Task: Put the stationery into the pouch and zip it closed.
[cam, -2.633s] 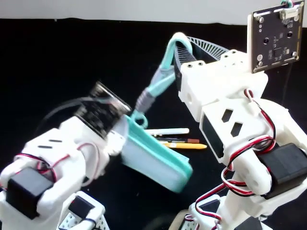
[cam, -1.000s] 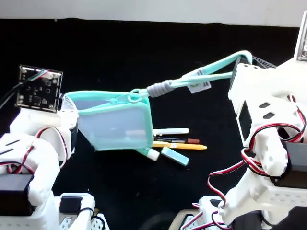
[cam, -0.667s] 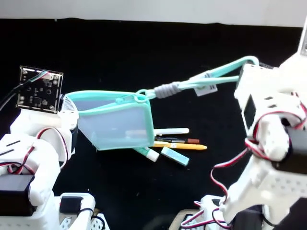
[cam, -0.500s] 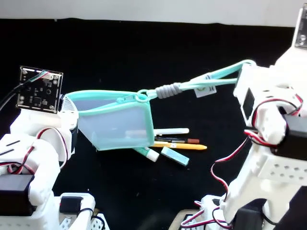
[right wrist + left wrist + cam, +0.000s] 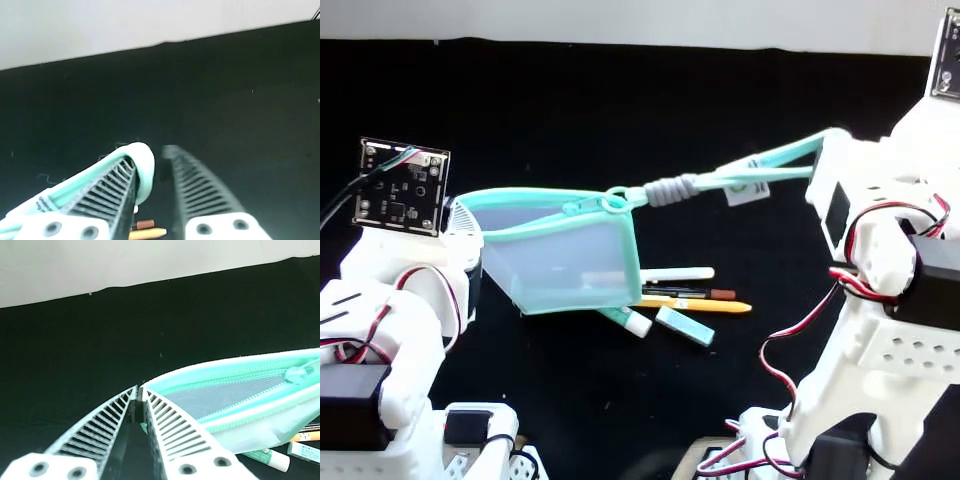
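Note:
A teal pouch (image 5: pixel 560 255) with translucent sides hangs level above the black table. My left gripper (image 5: pixel 460 210) is shut on its end corner; in the left wrist view the fingertips meet (image 5: pixel 139 390) at the pouch (image 5: pixel 235 400) edge, and the zipper pull (image 5: pixel 299 374) sits at the far end. The teal strap (image 5: pixel 760 165) runs taut from the pull to my right gripper (image 5: pixel 830 140). There the strap (image 5: pixel 142 167) is hooked over one finger, and the right gripper (image 5: pixel 156 155) stands open. A white pen (image 5: pixel 678 273), a dark pen (image 5: pixel 690 293) and a yellow pencil (image 5: pixel 705 304) lie on the table beneath.
A small teal block (image 5: pixel 684 326) and a green-and-white marker (image 5: pixel 628 320) lie beside the pens, under the pouch's right end. The black cloth (image 5: pixel 620 110) stretches back to a white wall. Both arm bases stand at the front edge.
The pouch swung from tilted to level as my left arm drew back left. Earlier, my right gripper shifted slightly right, tightening the strap; the stationery stayed put.

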Controlling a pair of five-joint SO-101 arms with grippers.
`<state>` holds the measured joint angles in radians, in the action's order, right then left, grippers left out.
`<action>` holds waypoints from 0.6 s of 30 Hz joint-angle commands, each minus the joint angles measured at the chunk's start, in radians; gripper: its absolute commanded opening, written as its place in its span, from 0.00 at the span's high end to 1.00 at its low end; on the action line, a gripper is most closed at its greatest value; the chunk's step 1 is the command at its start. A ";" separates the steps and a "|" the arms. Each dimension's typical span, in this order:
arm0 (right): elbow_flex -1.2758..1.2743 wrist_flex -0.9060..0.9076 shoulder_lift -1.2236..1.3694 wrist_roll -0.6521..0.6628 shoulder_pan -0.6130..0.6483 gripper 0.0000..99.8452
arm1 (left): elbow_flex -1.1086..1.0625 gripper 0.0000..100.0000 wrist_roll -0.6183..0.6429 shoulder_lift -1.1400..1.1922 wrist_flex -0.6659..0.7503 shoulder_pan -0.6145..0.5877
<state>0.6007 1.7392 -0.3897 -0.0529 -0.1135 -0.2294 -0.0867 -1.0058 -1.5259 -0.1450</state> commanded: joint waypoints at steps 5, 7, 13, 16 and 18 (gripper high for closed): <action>-0.048 0.024 -0.008 0.044 0.096 0.71 | -0.001 0.99 0.005 -0.004 0.014 -0.021; -0.148 0.024 -0.008 0.087 0.142 0.71 | -0.001 0.99 0.005 -0.004 0.014 -0.021; -0.647 0.021 -0.008 0.285 0.384 0.71 | -0.001 0.99 0.005 -0.004 0.014 -0.021; -0.773 -0.008 -0.008 0.281 0.506 0.71 | -0.001 0.99 0.005 -0.004 0.014 -0.021; -0.809 -0.016 -0.008 0.282 0.576 0.71 | -0.001 0.99 0.005 -0.004 0.014 -0.021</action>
<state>-0.1511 1.7423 -0.3882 0.2186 0.3698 -0.2294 -0.0882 -1.0058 -1.5259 -0.1527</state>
